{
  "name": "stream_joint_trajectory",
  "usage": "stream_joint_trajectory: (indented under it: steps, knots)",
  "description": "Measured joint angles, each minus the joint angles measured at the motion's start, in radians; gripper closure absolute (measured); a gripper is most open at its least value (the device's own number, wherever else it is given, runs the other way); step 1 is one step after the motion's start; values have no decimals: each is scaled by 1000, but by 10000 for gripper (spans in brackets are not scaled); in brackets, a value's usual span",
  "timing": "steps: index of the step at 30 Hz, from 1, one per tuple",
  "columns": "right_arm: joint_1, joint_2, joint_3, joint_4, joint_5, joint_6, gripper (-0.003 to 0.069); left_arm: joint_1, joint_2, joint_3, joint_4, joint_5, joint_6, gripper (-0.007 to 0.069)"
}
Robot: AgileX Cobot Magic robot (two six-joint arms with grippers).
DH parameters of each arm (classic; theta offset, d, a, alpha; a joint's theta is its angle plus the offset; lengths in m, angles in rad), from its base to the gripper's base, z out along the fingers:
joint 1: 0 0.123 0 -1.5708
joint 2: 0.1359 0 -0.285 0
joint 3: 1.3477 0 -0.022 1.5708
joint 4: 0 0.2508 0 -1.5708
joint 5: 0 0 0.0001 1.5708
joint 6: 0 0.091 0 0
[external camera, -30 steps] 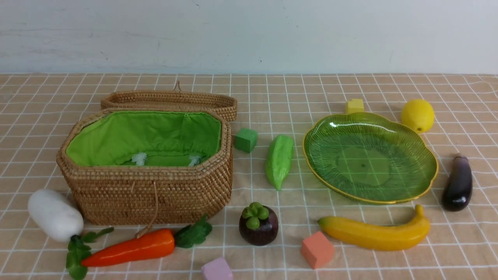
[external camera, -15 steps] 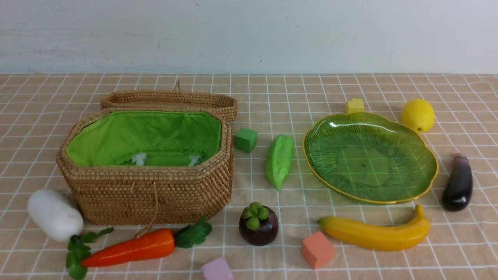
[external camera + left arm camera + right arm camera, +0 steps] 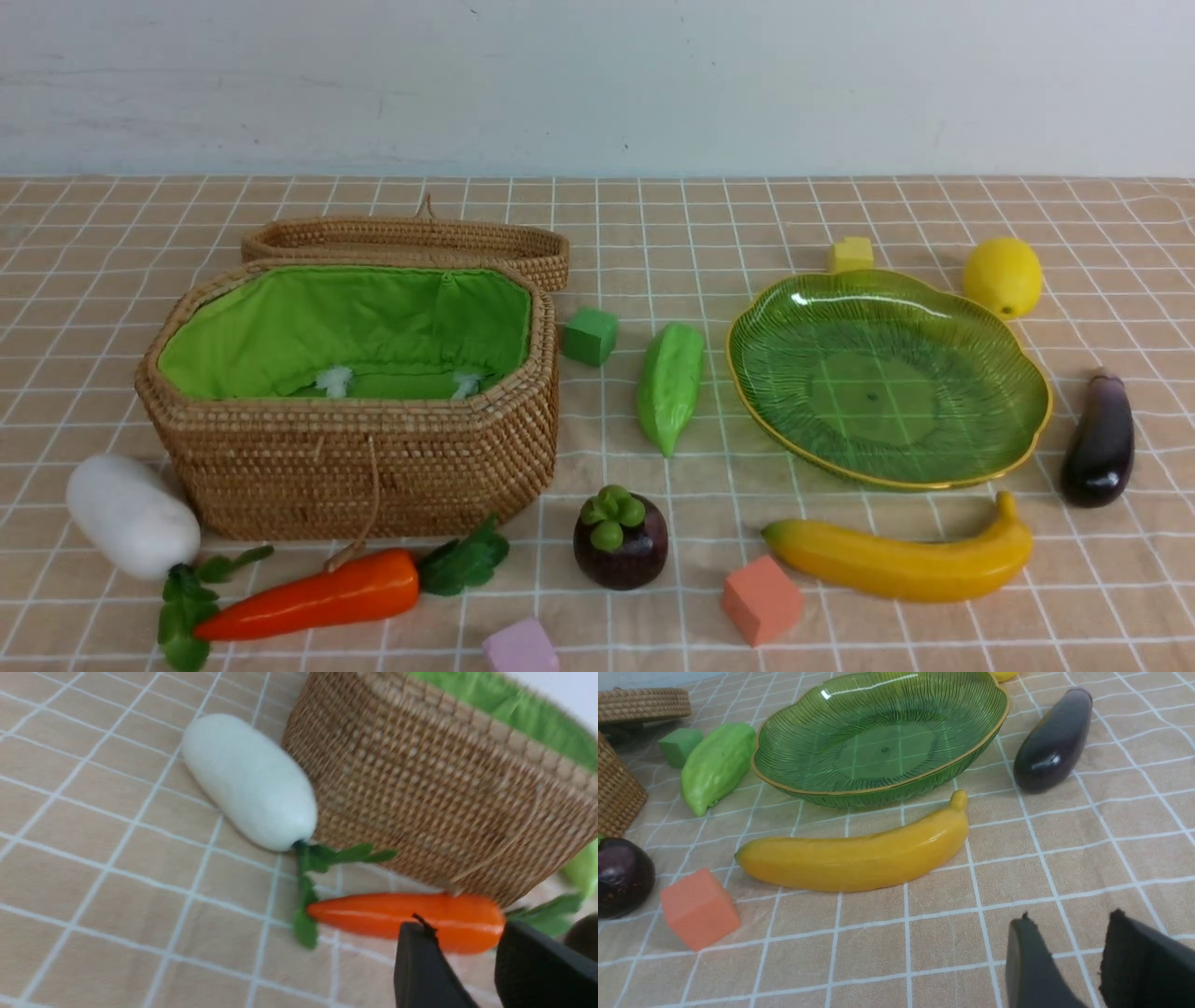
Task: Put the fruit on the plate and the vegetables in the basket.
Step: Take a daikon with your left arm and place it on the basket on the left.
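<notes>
The open wicker basket (image 3: 355, 467) stands at the left, with the white radish (image 3: 131, 515) and the carrot (image 3: 317, 595) on the cloth in front of it. The green gourd (image 3: 670, 383) lies between the basket and the green plate (image 3: 1018, 373). The mangosteen (image 3: 621, 546) and banana (image 3: 896, 558) lie nearer me, the lemon (image 3: 1002, 276) behind the plate, and the eggplant (image 3: 1100, 439) to its right. Neither arm shows in the front view. My left gripper (image 3: 462, 926) hangs open just short of the carrot (image 3: 406, 917). My right gripper (image 3: 1070, 915) is open over bare cloth, short of the banana (image 3: 859, 856).
The basket lid (image 3: 411, 238) lies behind the basket. Small cubes are scattered about: green (image 3: 590, 336) beside the gourd, yellow (image 3: 850, 253) behind the plate, orange (image 3: 762, 599) by the banana's tip, and pink (image 3: 520, 648) at the front edge.
</notes>
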Motion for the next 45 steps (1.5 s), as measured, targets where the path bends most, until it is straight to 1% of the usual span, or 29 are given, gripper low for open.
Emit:
stream_joint_trajectory:
  steps: [1,2,3,6,9,10,12,13,14,16,17,20,24,26,28,29,30,31,32,35,37,39,41,42,44,45]
  knots:
    - [0,0,0,0,0,0,417,0,0,0,-88,-63,-41,386]
    - [0,0,0,0,0,0,417,0,0,0,-88,-63,-41,386]
    - [0,0,0,0,0,0,417,0,0,0,-161,-120,-69,386]
    - [0,0,0,0,0,0,417,0,0,0,-295,-215,-94,386]
    - [0,0,0,0,0,0,417,0,0,-9,-378,-240,-95,396]
    - [0,0,0,0,0,0,417,0,0,-29,-393,-226,-78,419]
    - [0,0,0,0,0,0,417,0,0,-64,-394,-204,-40,464]
    - [0,0,0,0,0,0,417,0,0,-64,-394,-201,-35,472]
    - [0,0,0,0,0,0,417,0,6,-107,-393,-170,4,537]
    - [0,0,0,0,0,0,417,0,44,-166,-392,-139,61,615]
    - [0,0,0,0,0,0,417,0,79,-189,-390,-125,84,638]
    - [0,0,0,0,0,0,417,0,237,-269,-389,-71,176,638]
    - [0,0,0,-44,-18,0,417,0,440,-354,-386,-12,214,638]
    - [0,0,4,-96,-46,0,417,0,556,-420,-382,58,248,638]
    - [0,0,10,-97,-80,12,417,0,652,-474,-380,133,289,638]
    - [0,0,10,-97,-80,12,417,0,652,-481,-380,142,294,638]
    - [0,0,10,-76,-105,36,417,0,696,-512,-376,191,317,638]
    - [0,0,10,-30,-146,76,417,0,752,-549,-371,250,339,638]
    - [0,0,10,61,-216,147,417,0,808,-596,-368,319,364,638]
    - [0,0,10,185,-298,228,420,0,888,-667,-349,394,387,638]
    - [0,0,7,239,-315,247,433,0,925,-702,-329,409,388,638]
    - [3,4,-27,269,-238,251,454,0,960,-742,-296,416,370,638]
    - [20,43,-126,273,-106,229,490,0,1010,-790,-255,433,327,638]
    - [36,94,-194,273,-6,193,515,0,1043,-827,-220,454,293,638]
    - [67,212,-352,261,163,95,552,0,1091,-884,-175,484,261,638]
    - [76,265,-418,258,213,53,564,0,1109,-898,-158,492,255,638]
